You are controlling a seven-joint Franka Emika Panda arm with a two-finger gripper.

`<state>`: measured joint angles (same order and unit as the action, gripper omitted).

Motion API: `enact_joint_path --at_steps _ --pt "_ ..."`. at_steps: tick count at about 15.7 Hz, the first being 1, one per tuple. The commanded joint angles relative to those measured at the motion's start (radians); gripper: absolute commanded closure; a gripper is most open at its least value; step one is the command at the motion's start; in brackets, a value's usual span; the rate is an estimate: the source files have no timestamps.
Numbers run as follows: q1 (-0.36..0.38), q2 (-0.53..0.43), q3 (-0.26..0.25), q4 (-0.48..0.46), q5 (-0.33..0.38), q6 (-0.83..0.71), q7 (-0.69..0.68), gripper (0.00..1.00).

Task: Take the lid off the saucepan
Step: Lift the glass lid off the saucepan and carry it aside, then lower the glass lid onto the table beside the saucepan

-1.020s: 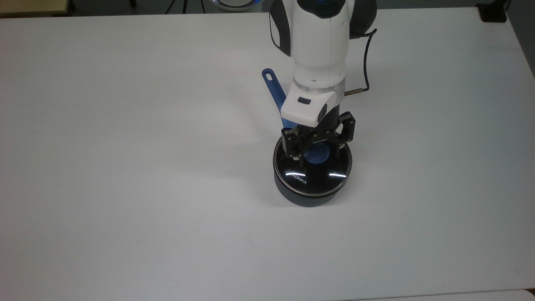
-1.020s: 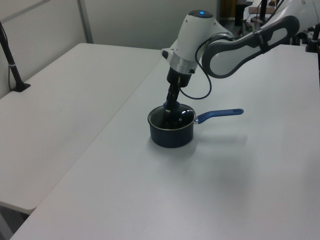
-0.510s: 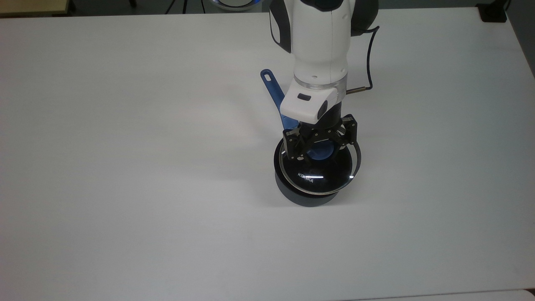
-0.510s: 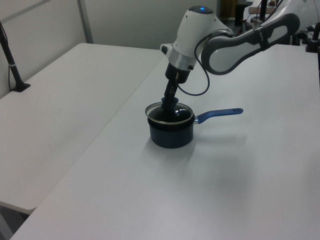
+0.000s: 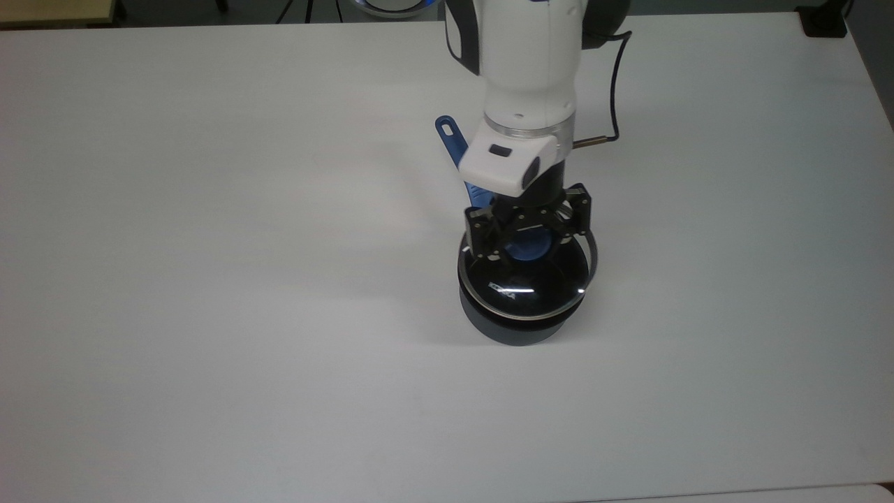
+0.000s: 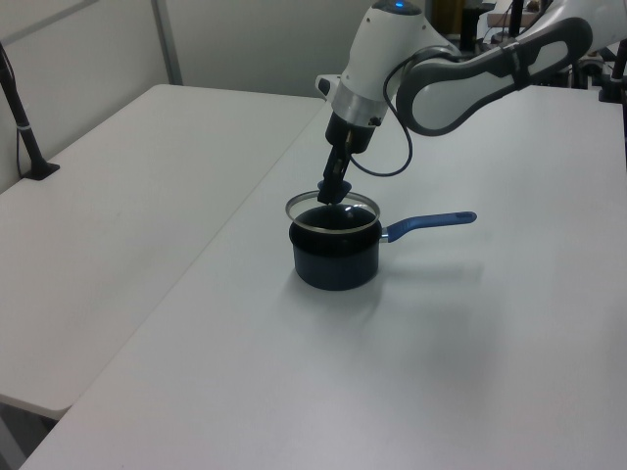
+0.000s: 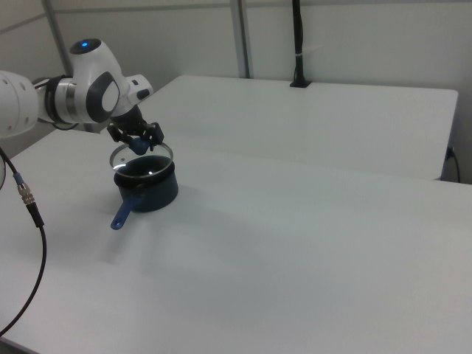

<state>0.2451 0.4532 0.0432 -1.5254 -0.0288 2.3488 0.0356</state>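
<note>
1. Change vs. a second ago: the round clear glass lid with thin metal rim and blue knob [image 5: 525, 283] sat flat on the small dark navy saucepan with long blue handle [image 5: 513, 325]. Now it is lifted; the left view shows its rim [image 6: 331, 208] ringed above the pot mouth, with a gap to the pot.
2. The two-finger black hand [image 5: 529, 234] is closed on the lid's blue knob, and the arm has risen with it. In the right view the hand [image 7: 138, 139] sits over the raised lid [image 7: 141, 158].
3. The saucepan has not shifted: same spot, handle tip pointing up toward the top view's top, to the left view's right [image 6: 431, 223].
4. Judgement: the lid is free of the pot but directly over it. Task mostly done; what's left is likely carrying it aside and setting it down.
5. Surface: plain white table [image 5: 209, 279], matte, nothing else near the pot. A black cable runs off the arm's wrist.
6. Room: a second white table adjoins, a black post stands on it in the left view [image 6: 22, 127], and grey partition walls stand behind.
</note>
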Motion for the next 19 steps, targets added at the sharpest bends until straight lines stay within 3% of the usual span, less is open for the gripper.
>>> enact_joint_path --at_steps 1,6,13,19 --pt "-0.05 -0.077 -0.006 -0.051 -0.026 -0.062 0.015 0.48" --pt "-0.145 -0.094 -0.005 -0.104 -0.072 -0.062 -0.035 0.47" --pt "-0.325 -0.166 0.004 -0.254 -0.074 -0.049 -0.21 0.47" --pt "-0.363 -0.31 0.007 -0.505 -0.075 -0.016 -0.321 0.48"
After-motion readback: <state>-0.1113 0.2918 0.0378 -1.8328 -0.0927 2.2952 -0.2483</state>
